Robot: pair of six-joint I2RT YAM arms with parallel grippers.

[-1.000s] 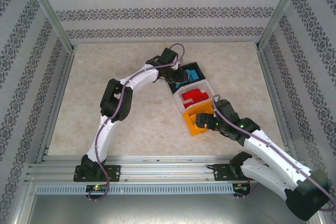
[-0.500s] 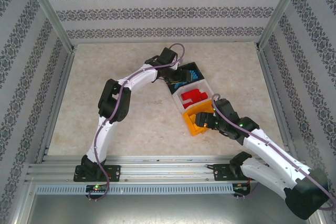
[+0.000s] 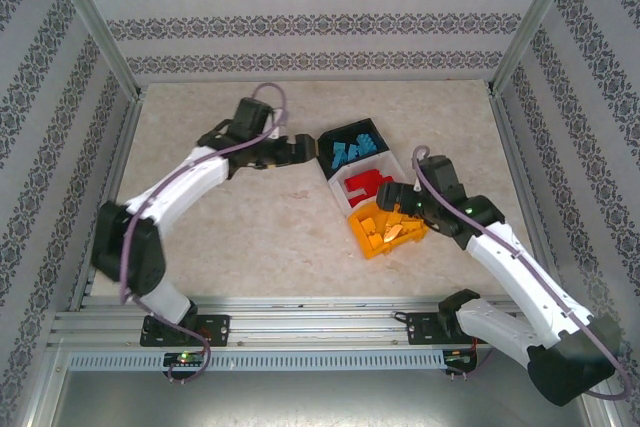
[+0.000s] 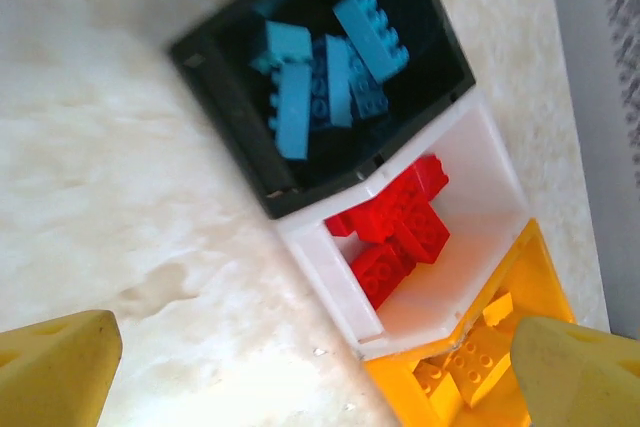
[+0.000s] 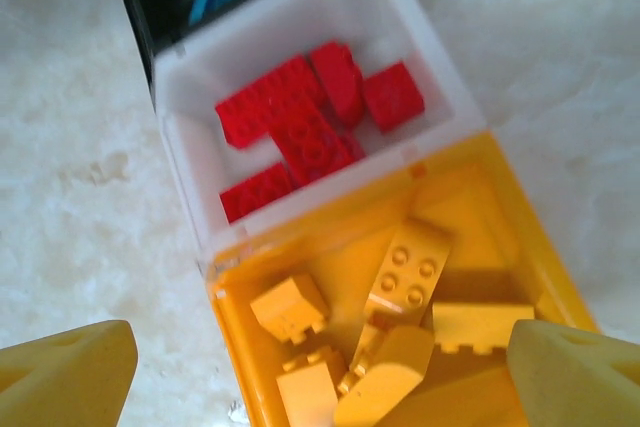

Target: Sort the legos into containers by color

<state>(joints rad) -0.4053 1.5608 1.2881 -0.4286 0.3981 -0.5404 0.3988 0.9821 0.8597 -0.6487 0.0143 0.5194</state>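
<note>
L claw [image 3: 306, 150] open, pulled back off black bin [image 3: 350, 130] — R claw [image 3: 398, 209] open (empty) too

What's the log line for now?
blue legos in black bin | red legos in white bin | yellow legos in yellow bin | left end effector open | right end effector open

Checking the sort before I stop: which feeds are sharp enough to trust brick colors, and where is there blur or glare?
Left wrist: blurred, black bin edges smeared and table glary, yet blue bricks and red bricks read clearly. Right wrist: mildly soft, but studs on the orange-yellow bricks show; white bin walls washed out. Top external: sharpest, bricks tiny.
</note>
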